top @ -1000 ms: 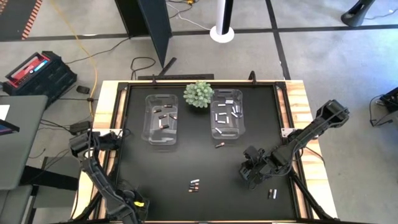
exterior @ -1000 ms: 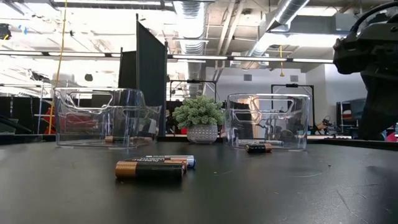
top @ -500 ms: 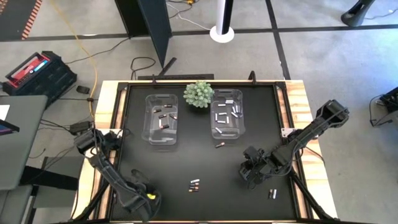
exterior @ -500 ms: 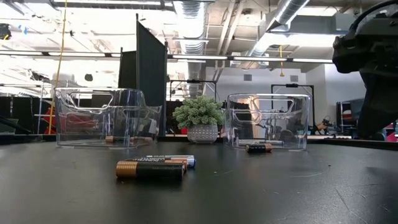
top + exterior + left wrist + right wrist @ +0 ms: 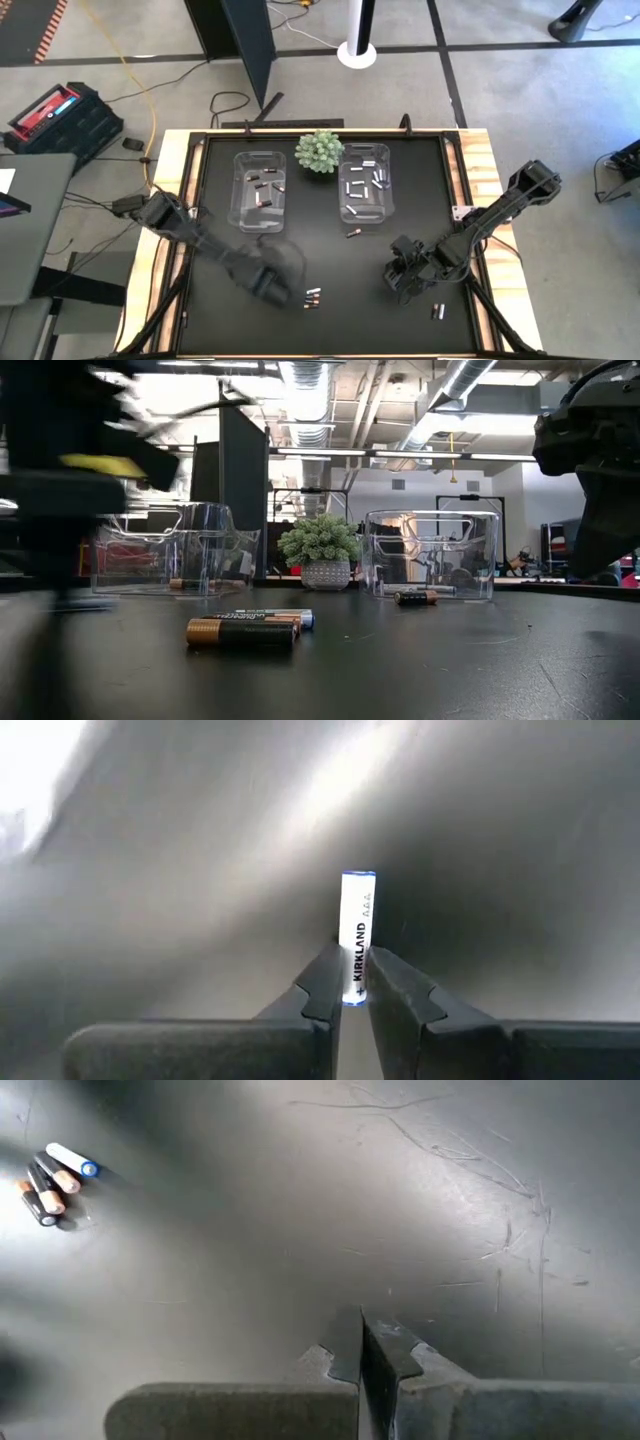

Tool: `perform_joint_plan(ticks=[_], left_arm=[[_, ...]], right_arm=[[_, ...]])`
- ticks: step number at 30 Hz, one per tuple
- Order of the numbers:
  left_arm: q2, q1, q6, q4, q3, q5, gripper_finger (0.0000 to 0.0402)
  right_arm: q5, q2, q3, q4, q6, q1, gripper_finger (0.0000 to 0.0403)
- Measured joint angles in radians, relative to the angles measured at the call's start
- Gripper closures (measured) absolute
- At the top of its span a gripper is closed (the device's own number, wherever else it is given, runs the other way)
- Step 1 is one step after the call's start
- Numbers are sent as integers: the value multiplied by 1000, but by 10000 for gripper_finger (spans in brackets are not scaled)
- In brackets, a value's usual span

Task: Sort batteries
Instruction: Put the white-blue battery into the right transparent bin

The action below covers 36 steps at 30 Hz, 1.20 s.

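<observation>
My left gripper (image 5: 352, 988) is shut on a white battery (image 5: 357, 925) with a blue end. In the high view it is a blur (image 5: 268, 283) over the table's near left part, just left of a cluster of loose batteries (image 5: 313, 297). That cluster lies flat on the black table top (image 5: 245, 630). One more battery (image 5: 352, 234) lies in front of the right bin, and a pair (image 5: 437, 312) lies near the right front corner. My right gripper (image 5: 362, 1345) is shut on nothing, hovering over the table's near right part (image 5: 402, 280). My left gripper pinches the white battery between its two fingers at one end (image 5: 351, 988). The fingers lie along the battery, and most of its length, with the blue end (image 5: 358, 876), sticks out past the fingertips in line with them. The gripper points steeply down.
Two clear bins stand at the back: the left bin (image 5: 260, 190) holds dark batteries, the right bin (image 5: 365, 182) pale ones. A green spiky plant (image 5: 319, 150) sits between them. Bare black table lies between the bins and the loose batteries.
My left gripper has swung fast from the table's near left corner toward the right and a little toward the far edge, ending close to the loose cluster. My right gripper has kept still.
</observation>
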Motion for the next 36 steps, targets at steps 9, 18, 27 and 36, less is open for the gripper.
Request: perform_joint_plan(ticks=[9,18,27,36], left_arm=[[1,229,473,170,100,-44,369],[-1,369,772,158,323,-31,369],[-3,521,1042,263,522,33,369],[22,701,1197,381,563,186,369]], right_arm=[[0,0,0,17,38,0,384],[0,0,0,17,101,0,384],[0,0,0,17,105,-19,384],[1,0,0,16,111,-85,384]])
